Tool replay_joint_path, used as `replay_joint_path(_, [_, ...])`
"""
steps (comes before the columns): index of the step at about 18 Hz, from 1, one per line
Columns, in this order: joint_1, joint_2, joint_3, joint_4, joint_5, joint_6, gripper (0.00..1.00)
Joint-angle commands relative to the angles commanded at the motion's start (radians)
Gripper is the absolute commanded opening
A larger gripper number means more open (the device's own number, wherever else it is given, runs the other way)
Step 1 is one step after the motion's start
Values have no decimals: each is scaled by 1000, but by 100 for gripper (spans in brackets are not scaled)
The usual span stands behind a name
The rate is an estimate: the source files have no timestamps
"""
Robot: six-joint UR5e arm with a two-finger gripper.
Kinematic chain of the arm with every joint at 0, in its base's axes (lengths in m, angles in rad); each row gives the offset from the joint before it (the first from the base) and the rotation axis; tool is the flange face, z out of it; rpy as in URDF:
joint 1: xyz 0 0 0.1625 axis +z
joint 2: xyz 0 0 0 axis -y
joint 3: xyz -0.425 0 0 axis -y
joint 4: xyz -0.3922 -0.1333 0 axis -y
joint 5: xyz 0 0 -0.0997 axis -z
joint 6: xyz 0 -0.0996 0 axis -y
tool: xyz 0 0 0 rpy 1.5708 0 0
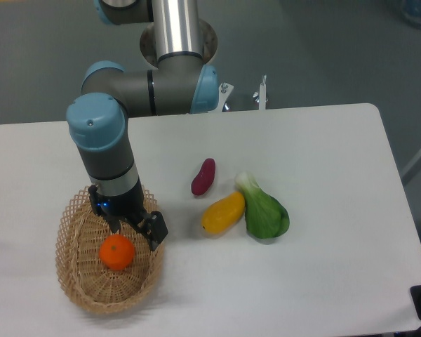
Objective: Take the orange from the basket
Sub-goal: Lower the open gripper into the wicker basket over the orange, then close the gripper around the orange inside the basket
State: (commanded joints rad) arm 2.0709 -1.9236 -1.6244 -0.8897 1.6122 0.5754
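A small, round, bright-orange fruit (117, 253) is seen lying inside the oval tan wicker basket (76, 281), which is set near the front left corner of the white desk (323, 175). The black two-finger gripper (135, 230) is held over the basket, just beside the orange at its upper right. One finger is visible at the basket's right rim, the other is mostly hidden, and the jaws are spread; nothing is seen grasped. Toward the desk's middle, a dark purple elongated vegetable (203, 176), a yellow-orange elongated fruit (223, 213) and a green leafy vegetable (265, 210) are grouped.
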Motion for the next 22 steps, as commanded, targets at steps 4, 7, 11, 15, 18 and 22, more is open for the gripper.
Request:
replay_joint_path(4, [-8, -9, -26, 0, 5, -19, 100])
replay_joint_path(7, [-20, -14, -49, 2, -11, -46, 100])
replay_joint_path(11, [-21, -58, -32, 3, -118, -164, 100])
replay_joint_path(15, [-21, -95, -20, 11, -149, -204, 100])
replay_joint_path(18, [-23, -113, -18, 29, -149, -193, 100])
replay_joint_path(22, [-31, -120, -29, 38, -146, -207, 100])
